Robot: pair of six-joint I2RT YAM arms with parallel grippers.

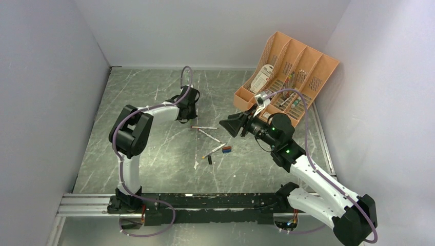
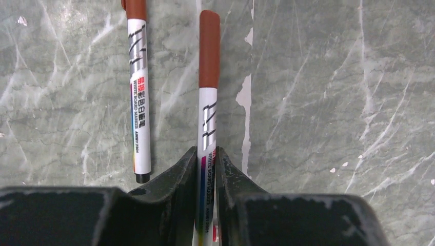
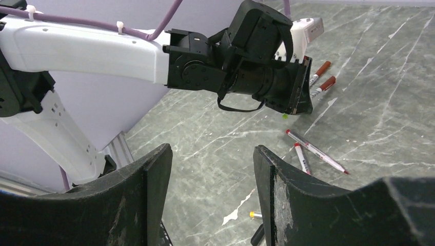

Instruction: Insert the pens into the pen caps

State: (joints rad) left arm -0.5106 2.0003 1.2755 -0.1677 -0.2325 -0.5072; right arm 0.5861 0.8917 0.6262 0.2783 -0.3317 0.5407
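Note:
My left gripper [image 2: 207, 154] is shut on a white pen [image 2: 208, 118] with a red-brown cap on its far end, low over the table. A second capped pen [image 2: 138, 92] lies just left of it. Both show in the right wrist view [image 3: 320, 69] beyond the left gripper [image 3: 295, 89]. My right gripper [image 3: 210, 164] is open and empty, raised over the table's middle [image 1: 228, 125]. Two uncapped pens [image 3: 315, 151] with red ends lie ahead of it [image 1: 204, 127]. An orange-ended pen [image 3: 255, 214] and a dark cap [image 3: 258, 236] lie near its right finger. A blue cap and a red cap [image 1: 226, 149] lie by that pen [image 1: 215, 149].
An orange slotted organizer tray [image 1: 287, 66] stands at the back right, close behind the right arm. Grey walls close the table on the left, back and right. A black rail [image 1: 205, 202] runs along the near edge.

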